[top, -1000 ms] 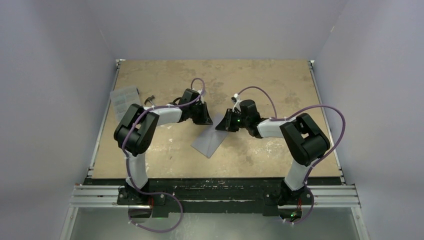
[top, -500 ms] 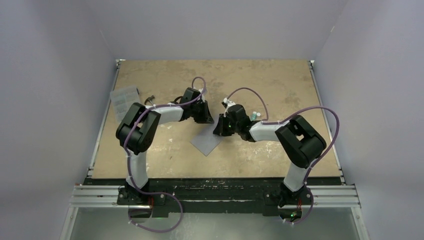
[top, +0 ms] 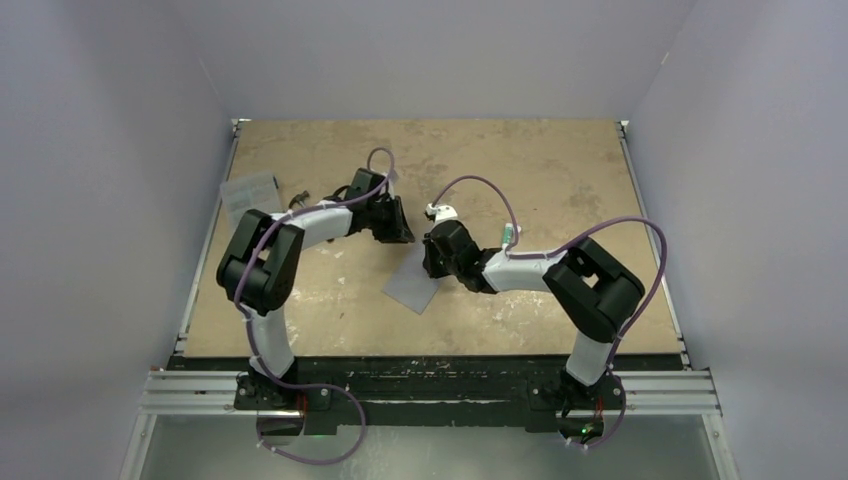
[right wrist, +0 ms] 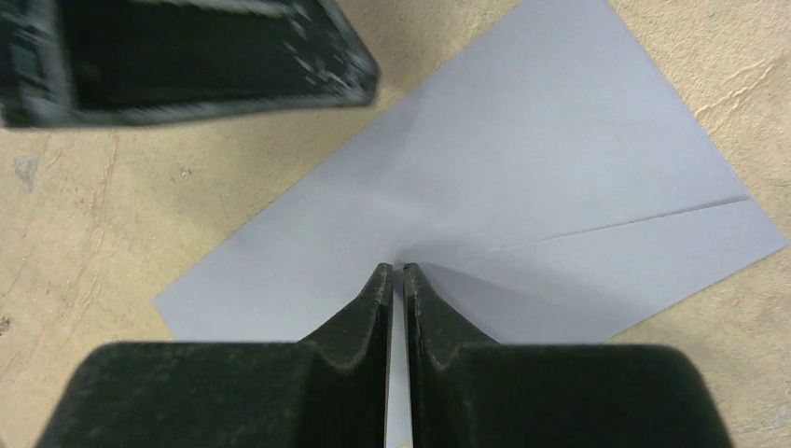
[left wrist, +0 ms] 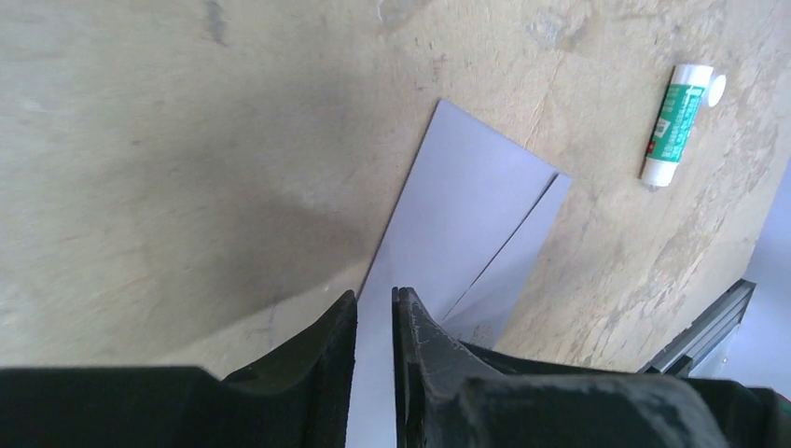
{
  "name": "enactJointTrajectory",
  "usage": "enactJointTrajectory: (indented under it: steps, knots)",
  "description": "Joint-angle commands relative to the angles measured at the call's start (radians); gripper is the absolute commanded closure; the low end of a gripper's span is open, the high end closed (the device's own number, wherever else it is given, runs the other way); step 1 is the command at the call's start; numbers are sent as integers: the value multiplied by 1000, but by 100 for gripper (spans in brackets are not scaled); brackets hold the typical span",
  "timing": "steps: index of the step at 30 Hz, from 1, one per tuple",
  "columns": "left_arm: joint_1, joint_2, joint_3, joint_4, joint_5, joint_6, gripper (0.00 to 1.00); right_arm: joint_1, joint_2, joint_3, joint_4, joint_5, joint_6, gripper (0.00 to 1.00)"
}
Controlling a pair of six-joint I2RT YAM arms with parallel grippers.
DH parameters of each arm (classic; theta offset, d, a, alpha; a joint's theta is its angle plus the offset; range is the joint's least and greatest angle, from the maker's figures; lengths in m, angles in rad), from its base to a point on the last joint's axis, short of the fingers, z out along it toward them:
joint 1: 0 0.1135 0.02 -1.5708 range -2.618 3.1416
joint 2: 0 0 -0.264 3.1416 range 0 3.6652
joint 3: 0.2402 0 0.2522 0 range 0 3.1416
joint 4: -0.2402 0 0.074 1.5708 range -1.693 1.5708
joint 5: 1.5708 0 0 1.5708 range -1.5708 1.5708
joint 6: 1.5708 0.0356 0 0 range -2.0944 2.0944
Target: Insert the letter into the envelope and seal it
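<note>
Both grippers look nearly closed with nothing pinched. Your right gripper (right wrist: 395, 271) presses its tips on the envelope (right wrist: 522, 168) mid-table, flap already folded down, so you're at the sealing step. Left gripper (left wrist: 375, 303) hovers at its edge; glue stick (left wrist: 677, 123) lies beyond. Letter's not visible, presumably inside. Next I'd rub along the crease.

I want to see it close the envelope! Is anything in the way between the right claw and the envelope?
Nothing visible blocks it. The right gripper sits directly over the flat grey-blue paper envelope, jaws almost together. The white-and-green glue stick lies apart on the table.
</note>
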Motion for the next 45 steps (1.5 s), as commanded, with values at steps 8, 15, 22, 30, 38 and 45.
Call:
enactJointTrajectory:
  steps: [8, 15, 22, 30, 38, 45]
  knots:
    - [-7, -259, -203, 53, 113, 5, 84, 1, 82, 47, -288, 105, 97, 91]
    - [-148, -368, -476, 288, 89, -200, 84, 1, 102, 110, -438, 98, 208, 97]
    - [-177, -311, -549, 419, 13, -289, 82, 1, 105, 146, -471, 55, 243, 98]
    - [-180, -197, -475, 227, -94, -315, 82, 13, 56, 153, -451, 107, 196, 96]
    - [-181, -117, -441, 26, -253, -314, 96, 34, -39, 97, -379, 120, 150, 87]
    - [-181, -80, -413, 8, -274, -289, 100, 90, -1, 58, -307, 69, 72, 89]
